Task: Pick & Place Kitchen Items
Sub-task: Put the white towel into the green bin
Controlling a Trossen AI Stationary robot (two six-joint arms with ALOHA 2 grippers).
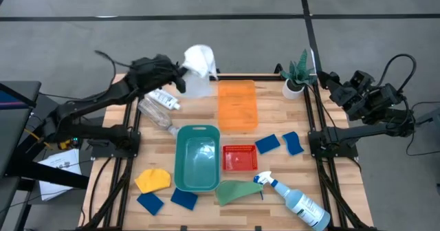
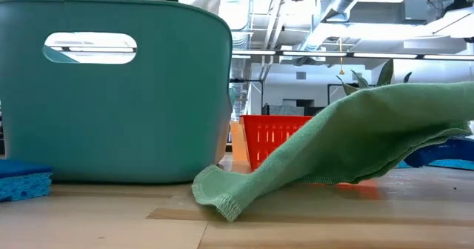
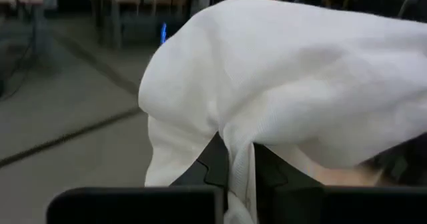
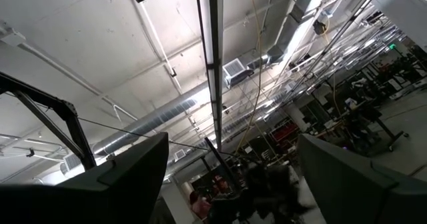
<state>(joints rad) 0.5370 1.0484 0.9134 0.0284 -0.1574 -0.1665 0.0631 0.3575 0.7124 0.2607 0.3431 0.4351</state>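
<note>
Gripping white cloth (image 1: 199,59), left end effector (image 1: 184,71), table's far edge.

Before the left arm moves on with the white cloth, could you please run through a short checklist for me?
1. Grip on the cloth: ok. The left gripper is shut on the white cloth, which drapes over its fingers in the left wrist view.
2. Cloth clear of the table: ok. It hangs raised at the table's far edge, beyond the clear container.
3. Teal tub free to receive it: ok, it looks empty.
4. Orange tray: ok, also empty.
5. Right gripper out of the way: ok. It waits open, off the table's right far corner by the plant.
</note>
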